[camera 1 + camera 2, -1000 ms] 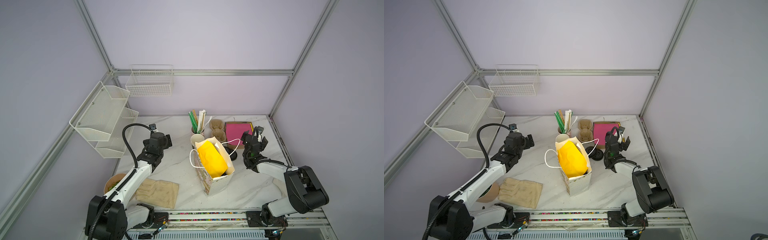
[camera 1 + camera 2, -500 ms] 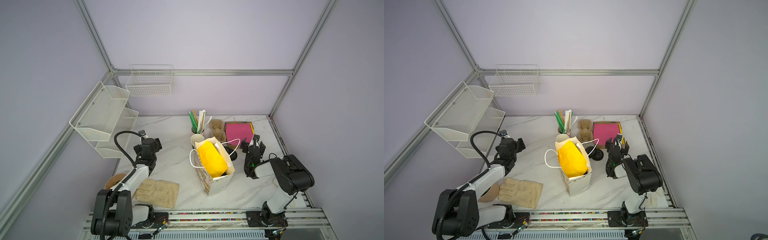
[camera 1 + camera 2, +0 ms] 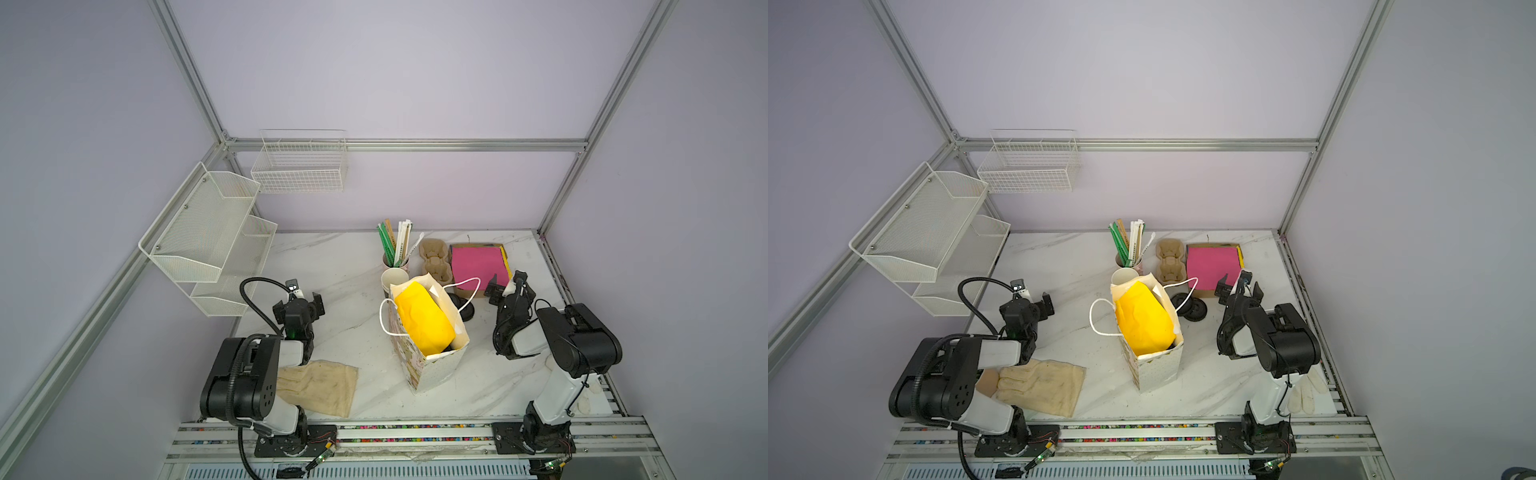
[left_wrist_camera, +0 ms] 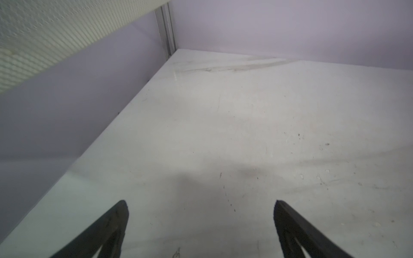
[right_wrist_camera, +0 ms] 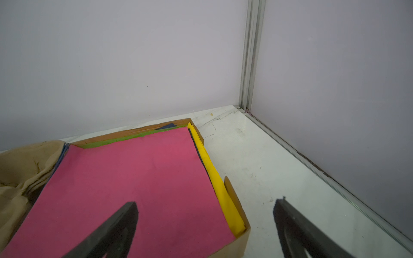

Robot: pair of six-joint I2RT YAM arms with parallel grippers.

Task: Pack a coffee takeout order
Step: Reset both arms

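A white paper bag (image 3: 432,365) (image 3: 1158,370) stands upright mid-table with a bright yellow paper sheet (image 3: 422,318) (image 3: 1142,318) bulging out of its mouth. The brown pulp cup carrier (image 3: 435,259) (image 3: 1170,259) lies behind the bag; its edge shows in the right wrist view (image 5: 20,169). My left gripper (image 3: 305,297) (image 3: 1034,297) (image 4: 201,205) hangs open over bare table, well left of the bag. On the other side, my right gripper (image 3: 508,284) (image 3: 1239,286) (image 5: 205,205) is open and empty above the near corner of the paper tray.
A cardboard tray (image 5: 232,194) holds a pink sheet (image 3: 478,264) (image 5: 134,183) over other colours. Nested cream cups (image 3: 394,277), a cup of stirrers (image 3: 395,245) and loose black lids (image 3: 464,309) crowd the bag. A tan glove (image 3: 324,384) lies front left. Wire racks (image 3: 208,232) line the left wall.
Both arms have folded back toward their bases, the grippers drawing in a little. Both grippers stayed open. The bag and yellow sheet have not moved.
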